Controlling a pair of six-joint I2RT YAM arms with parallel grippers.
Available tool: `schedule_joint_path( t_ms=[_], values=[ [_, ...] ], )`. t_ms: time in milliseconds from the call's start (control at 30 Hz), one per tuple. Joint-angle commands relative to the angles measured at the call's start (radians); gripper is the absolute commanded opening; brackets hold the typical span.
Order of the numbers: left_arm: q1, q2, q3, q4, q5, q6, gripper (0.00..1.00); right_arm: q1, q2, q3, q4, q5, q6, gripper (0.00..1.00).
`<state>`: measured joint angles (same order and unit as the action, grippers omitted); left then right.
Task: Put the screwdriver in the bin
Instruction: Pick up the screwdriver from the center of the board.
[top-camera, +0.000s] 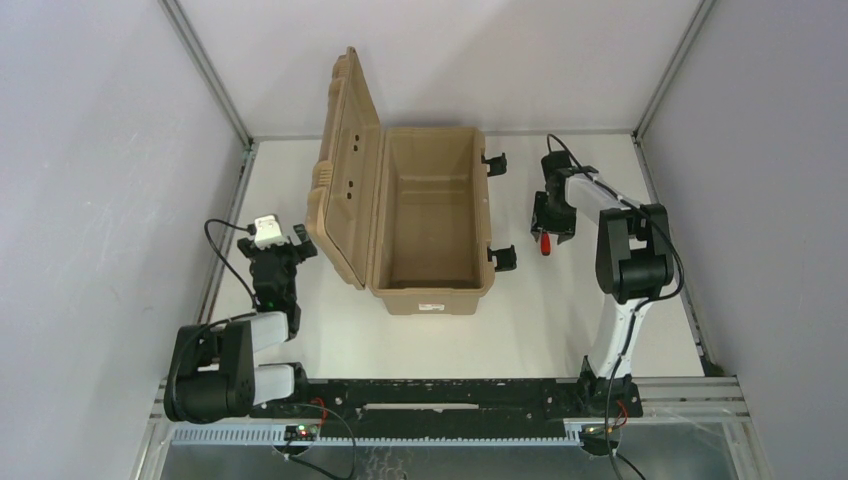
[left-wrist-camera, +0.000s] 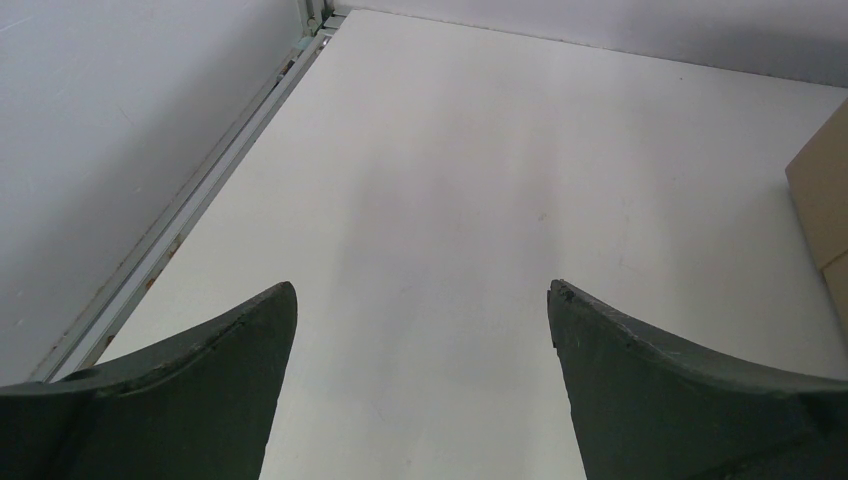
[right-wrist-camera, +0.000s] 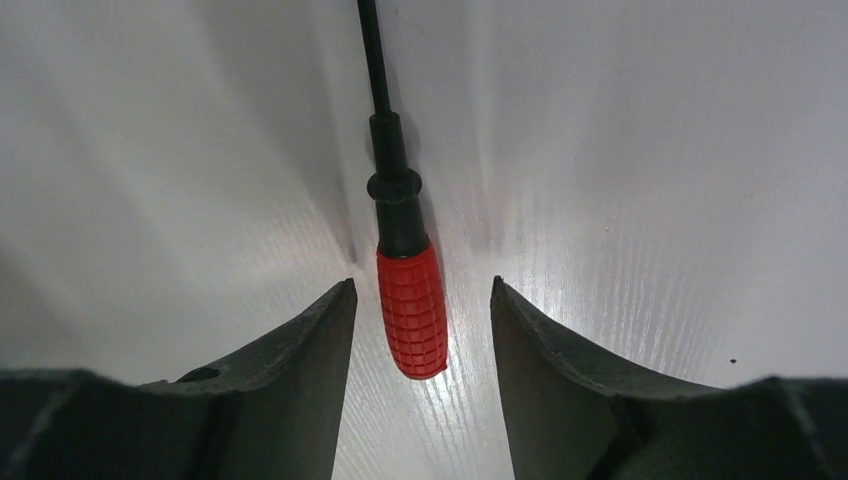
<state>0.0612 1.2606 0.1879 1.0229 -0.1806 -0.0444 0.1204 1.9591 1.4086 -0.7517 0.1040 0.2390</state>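
Small red-handled screwdriver (right-wrist-camera: 411, 310) lies on the white table (right-wrist-camera: 650, 200); my right gripper (right-wrist-camera: 421, 285) straddles its handle, jaws spread, to pinch it.

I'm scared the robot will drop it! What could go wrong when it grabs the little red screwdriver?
The right gripper straddles the screwdriver handle without touching it yet, and the handle sits nearer one finger. That finger may nudge the round handle so it rolls or twists out. Also, the bin has a tall wall with black latches facing the screwdriver; carried too low, it might bump them.
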Motion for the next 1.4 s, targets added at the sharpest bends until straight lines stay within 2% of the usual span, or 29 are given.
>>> schedule_joint_path(
  t_ms=[0,133,300,567,700,1367],
  values=[
    [0.002,-0.003,0.005,0.029,-0.001,0.014,1.0,0.01,0.023,0.0,0.021,0.031,0.023,0.58],
    [0.002,-0.003,0.005,0.029,0.0,0.014,1.0,0.013,0.032,0.001,0.027,0.03,0.023,0.48],
    [0.001,-0.003,0.005,0.029,-0.001,0.014,1.0,0.013,0.038,0.0,0.032,0.027,0.021,0.39],
    [0.002,-0.004,0.005,0.029,-0.001,0.014,1.0,0.01,0.036,0.001,0.033,0.007,0.013,0.15],
    [0.002,-0.003,0.005,0.029,-0.001,0.014,1.0,-0.002,0.008,0.0,0.035,-0.054,0.004,0.14],
    [0.002,-0.003,0.006,0.029,-0.001,0.014,1.0,-0.113,-0.26,-0.021,0.08,-0.577,0.015,0.13]
  ],
)
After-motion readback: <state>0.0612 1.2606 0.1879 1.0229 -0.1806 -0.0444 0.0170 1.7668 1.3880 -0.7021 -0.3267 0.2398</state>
